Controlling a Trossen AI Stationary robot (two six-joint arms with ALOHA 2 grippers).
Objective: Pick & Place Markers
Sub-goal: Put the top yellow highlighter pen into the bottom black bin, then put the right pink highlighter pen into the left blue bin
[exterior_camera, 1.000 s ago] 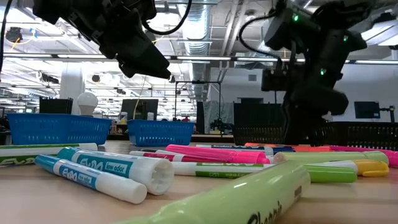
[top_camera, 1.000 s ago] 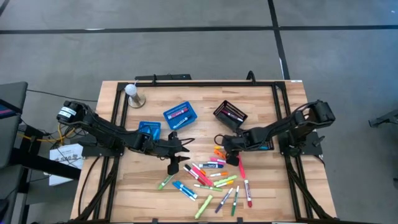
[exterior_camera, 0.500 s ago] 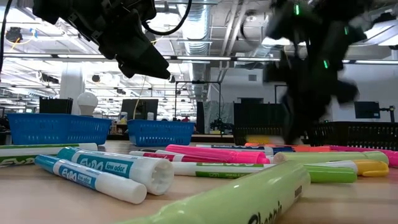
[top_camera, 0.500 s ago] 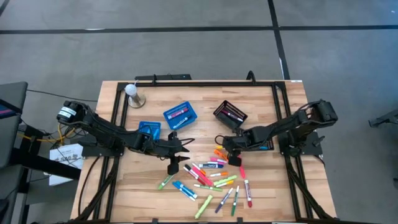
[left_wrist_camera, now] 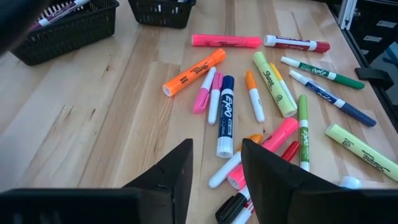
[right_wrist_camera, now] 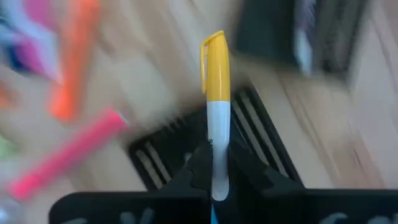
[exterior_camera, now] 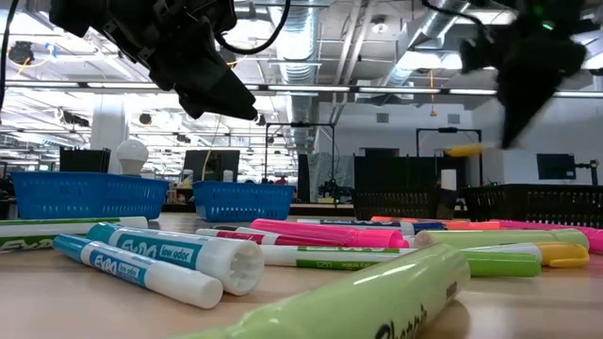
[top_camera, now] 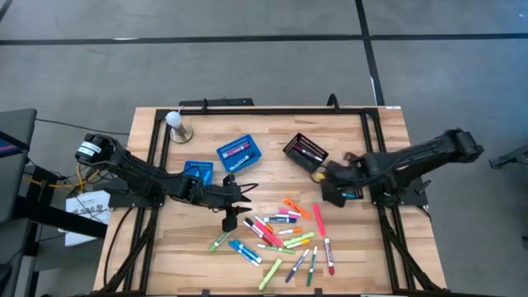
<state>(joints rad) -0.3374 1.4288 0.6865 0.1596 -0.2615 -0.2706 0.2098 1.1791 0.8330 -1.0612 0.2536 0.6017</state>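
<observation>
From above, we see most markers (top_camera: 280,235) still strewn near the table's (top_camera: 198,264) front edge; some already fill the baskets (top_camera: 238,153). Our left gripper (top_camera: 233,216) hovers open over the pile's left end. In the right wrist view, our right gripper (right_wrist_camera: 211,163) pinches a yellow marker (right_wrist_camera: 214,109), lifted near the black basket (top_camera: 305,152). We judge the sorting far from finished.

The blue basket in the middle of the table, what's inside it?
The blue basket holds a few markers, showing red and white from above. How many there are, and whether anything lies under them, cannot be told.
</observation>
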